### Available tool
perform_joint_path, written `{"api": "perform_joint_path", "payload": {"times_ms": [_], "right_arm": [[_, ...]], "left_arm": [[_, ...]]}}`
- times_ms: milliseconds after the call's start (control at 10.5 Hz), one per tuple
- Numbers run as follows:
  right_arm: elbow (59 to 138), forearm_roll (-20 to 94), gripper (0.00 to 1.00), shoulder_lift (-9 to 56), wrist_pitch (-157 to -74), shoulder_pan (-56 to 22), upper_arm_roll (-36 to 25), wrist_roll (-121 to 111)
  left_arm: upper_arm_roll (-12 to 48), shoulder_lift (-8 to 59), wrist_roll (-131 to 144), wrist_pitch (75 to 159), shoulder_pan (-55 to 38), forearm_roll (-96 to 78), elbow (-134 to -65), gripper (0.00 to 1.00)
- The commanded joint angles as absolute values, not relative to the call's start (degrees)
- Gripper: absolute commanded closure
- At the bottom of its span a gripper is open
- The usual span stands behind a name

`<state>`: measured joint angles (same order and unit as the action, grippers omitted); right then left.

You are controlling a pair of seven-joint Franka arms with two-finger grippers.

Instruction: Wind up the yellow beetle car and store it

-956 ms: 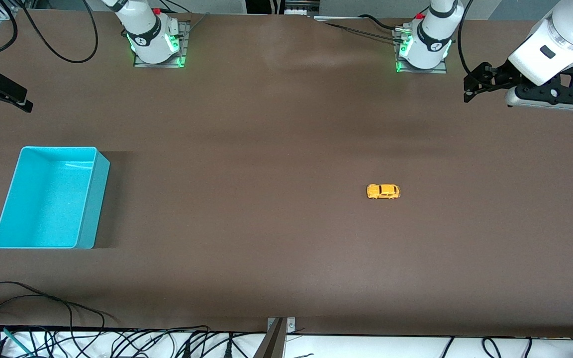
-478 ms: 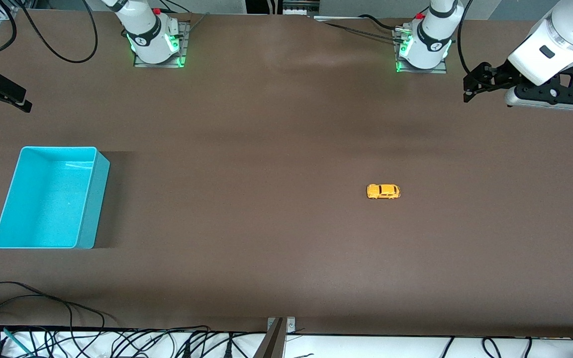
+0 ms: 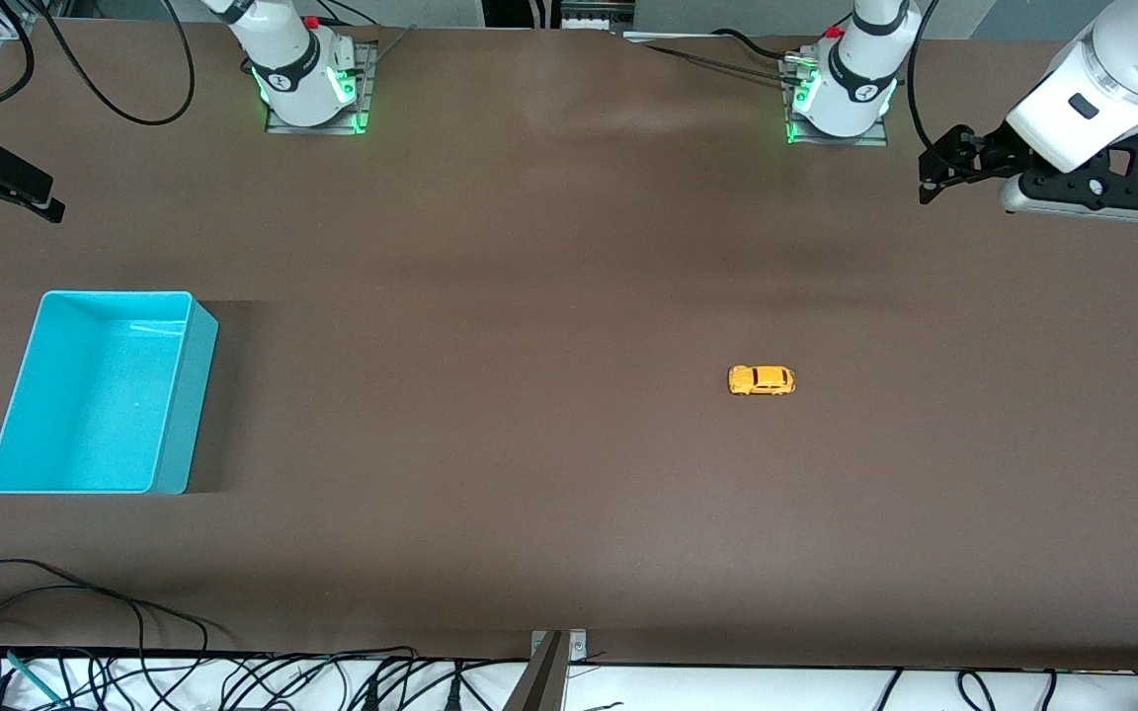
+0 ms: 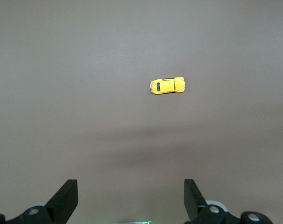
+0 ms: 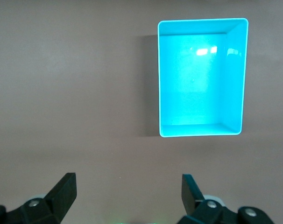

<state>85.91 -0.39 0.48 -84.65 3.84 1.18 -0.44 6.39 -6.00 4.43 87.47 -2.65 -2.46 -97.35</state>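
Almost nothing has changed over the last second: the left gripper has only crept a touch, high over the left arm's end of the brown worktop, jaws spread wide and empty. The tiny yellow-orange toy beetle car with dark windows sits unmoved on its wheels, well ahead of those jaws and untouched. The right gripper waits, jaws spread, with the empty turquoise plastic bin ahead of it. Winding has evidently not begun; an approach comes first.
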Motion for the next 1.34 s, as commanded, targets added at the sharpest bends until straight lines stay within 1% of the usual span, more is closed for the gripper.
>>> {"api": "perform_joint_path", "payload": {"times_ms": [0,287,574,861,1052,1147,1243], "right_arm": [[85.3,-0.4,0.00,0.2,-83.8,4.0,1.1,-1.2],[85.3,-0.2,0.00,-0.2,-83.6,4.0,0.9,-1.6],[85.3,3.2,0.00,-0.7,-82.7,4.0,0.7,-1.5],[85.3,4.8,0.00,-0.4,-82.4,4.0,-0.4,-1.2],[85.3,4.8,0.00,-0.5,-82.1,4.0,-1.9,-1.7],[85.3,4.9,0.00,-0.5,-81.9,4.0,-2.9,-1.8],[85.3,5.1,0.00,-0.5,-81.6,4.0,-3.4,-1.8]], "left_arm": [[6.3,-6.0,4.4,87.0,-3.0,-2.3,-97.2,0.00],[6.3,-5.9,4.3,87.0,-2.9,-2.3,-97.4,0.00],[6.3,-5.4,3.2,87.8,-2.9,-2.3,-97.6,0.00],[6.2,-1.7,-15.1,89.9,-2.9,-2.3,-98.5,0.00],[6.2,1.3,-22.1,92.7,-2.6,-2.3,-99.1,0.00],[6.2,1.9,-26.9,95.1,-2.5,-2.4,-101.1,0.00],[6.2,2.1,-32.3,99.5,-2.4,-2.8,-104.6,0.00]]}}
